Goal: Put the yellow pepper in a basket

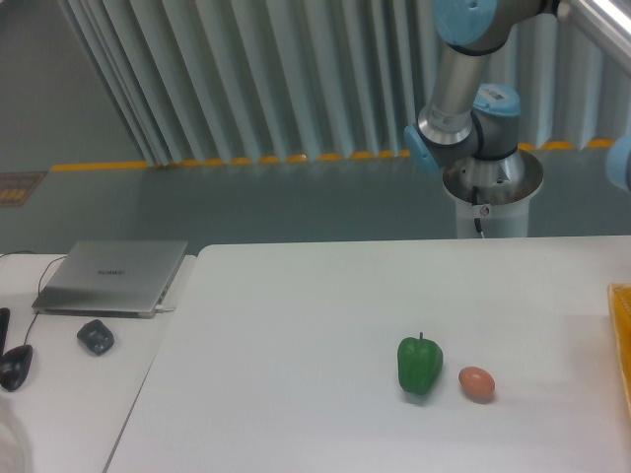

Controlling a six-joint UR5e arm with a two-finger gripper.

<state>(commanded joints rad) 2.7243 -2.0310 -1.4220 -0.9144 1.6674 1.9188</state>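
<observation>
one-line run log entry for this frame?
gripper: out of frame | yellow pepper: not visible | basket: edge at right border | green pepper, egg: on table

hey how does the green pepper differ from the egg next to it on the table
The green pepper is dark green; the egg is brown-orange. The green pepper is clearly bigger and taller than the egg. The green pepper is lobed with a small stem on top, while the egg is a smooth oval. Both rest on the white table, side by side and not touching.
</observation>
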